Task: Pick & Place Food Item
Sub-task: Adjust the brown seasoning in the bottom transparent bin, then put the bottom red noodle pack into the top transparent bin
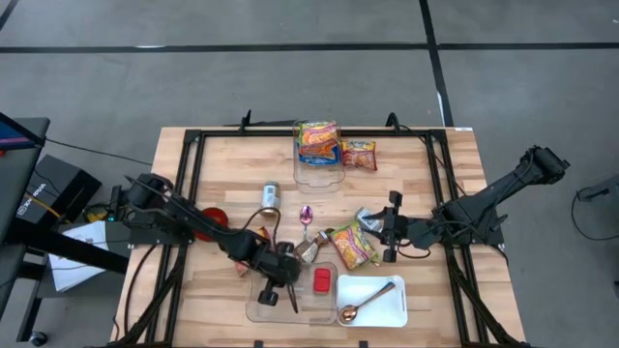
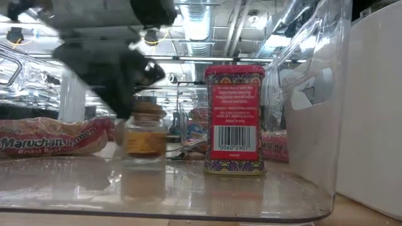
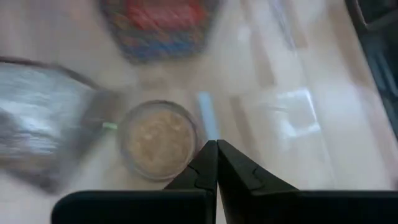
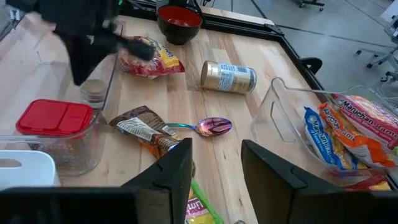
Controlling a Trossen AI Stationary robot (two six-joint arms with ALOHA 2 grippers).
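Jar [image 3: 158, 138] contents show only past the closed left end effector [image 3: 216, 149].

bright overhead light, blurred left wrist view

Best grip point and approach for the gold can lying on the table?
The can lies on its side on bare wood, between the red bowl and the spoon. Likely best: come straight down from above and close the fingers across its round body at mid-length. Nothing stands close by. Gripping end to end looks too wide for the jaws.
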